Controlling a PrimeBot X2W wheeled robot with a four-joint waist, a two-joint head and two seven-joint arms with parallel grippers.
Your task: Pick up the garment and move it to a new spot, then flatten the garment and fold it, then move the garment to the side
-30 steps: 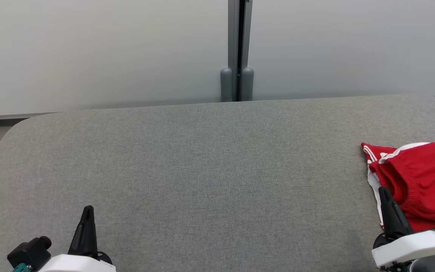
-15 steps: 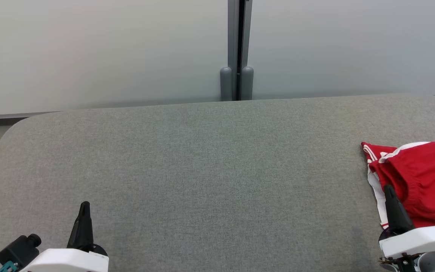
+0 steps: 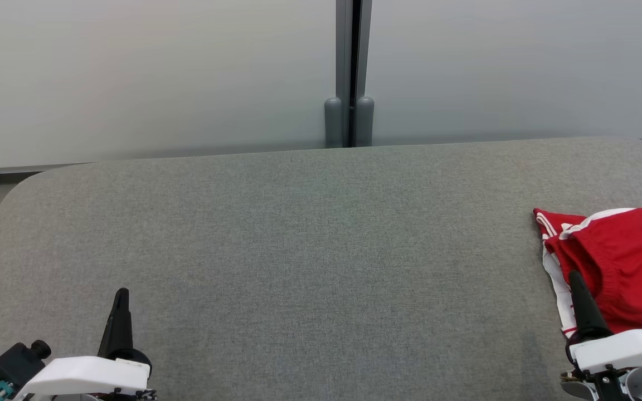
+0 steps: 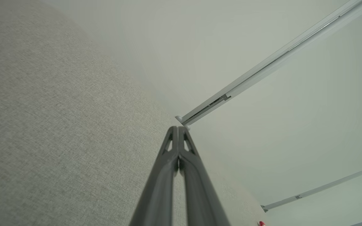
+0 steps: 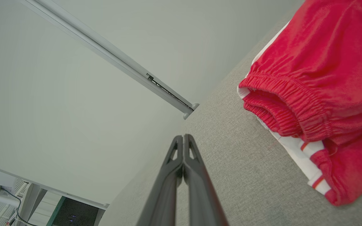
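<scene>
- Work surface: grey woven-fabric tabletop [image 3: 321, 250] with rounded far corners. Behind it stand pale frosted wall panels joined by a grey vertical post [image 3: 349, 67].
- Task item: red fabric garment with white trim stripes and a gathered elastic waistband [image 3: 627, 262]. It lies bunched at the right edge of the tabletop, about mid-depth, and runs out of the head view on the right. In the right wrist view the waistband is folded over on itself, with a white-striped hem under it, flat on the grey fabric.
- Left claw [image 3: 122, 294]: low at the near left of the tabletop, well apart from the garment. The left wrist view shows both dark fingers pressed together from base to tip, with nothing between them.
- Right claw [image 3: 573, 275]: near right, just beside the garment's left edge. In the right wrist view its fingers are closed on each other and empty. The tips point across bare tabletop, with the waistband off to one side and not touching.
</scene>
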